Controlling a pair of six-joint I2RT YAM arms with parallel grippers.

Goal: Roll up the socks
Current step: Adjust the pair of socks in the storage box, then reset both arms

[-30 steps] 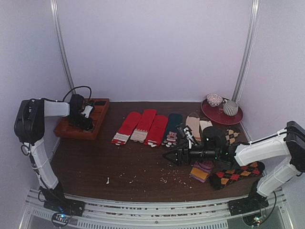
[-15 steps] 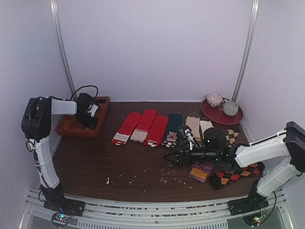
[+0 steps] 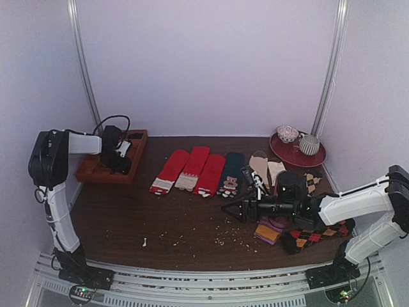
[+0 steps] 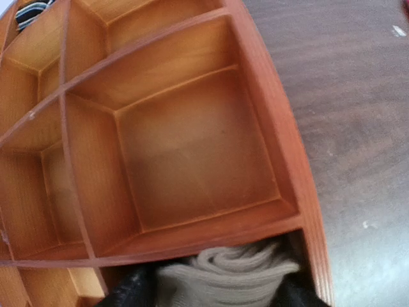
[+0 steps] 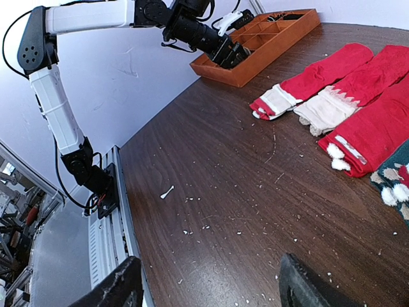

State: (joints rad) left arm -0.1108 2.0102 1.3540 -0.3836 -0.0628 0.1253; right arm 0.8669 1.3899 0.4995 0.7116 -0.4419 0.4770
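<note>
The socks [image 4: 223,281] are a rolled tan-grey bundle lying in the near corner compartment of the wooden divided tray [image 4: 300,173]. My left gripper [image 4: 214,291] stands over that compartment with a dark finger on each side of the bundle, the jaws spread wide. From the top view the left gripper [image 3: 121,161] is at the tray's [image 3: 96,174] right side, and the bundle is hidden under it. My right gripper [image 3: 229,210] hovers open above bare table near the middle. Nothing lies between the right gripper's [image 5: 208,281] fingers.
Red socks [image 3: 192,169], a dark green sock [image 3: 231,171] and beige socks [image 3: 262,165] lie in a row at mid-table. Argyle socks [image 3: 316,233] and a purple-orange bundle [image 3: 271,229] sit under the right arm. A red plate [image 3: 287,155] with cups is back right. Crumbs dot the front.
My left gripper has shifted a little right and back over the tray since one second ago. The right arm has barely moved.
</note>
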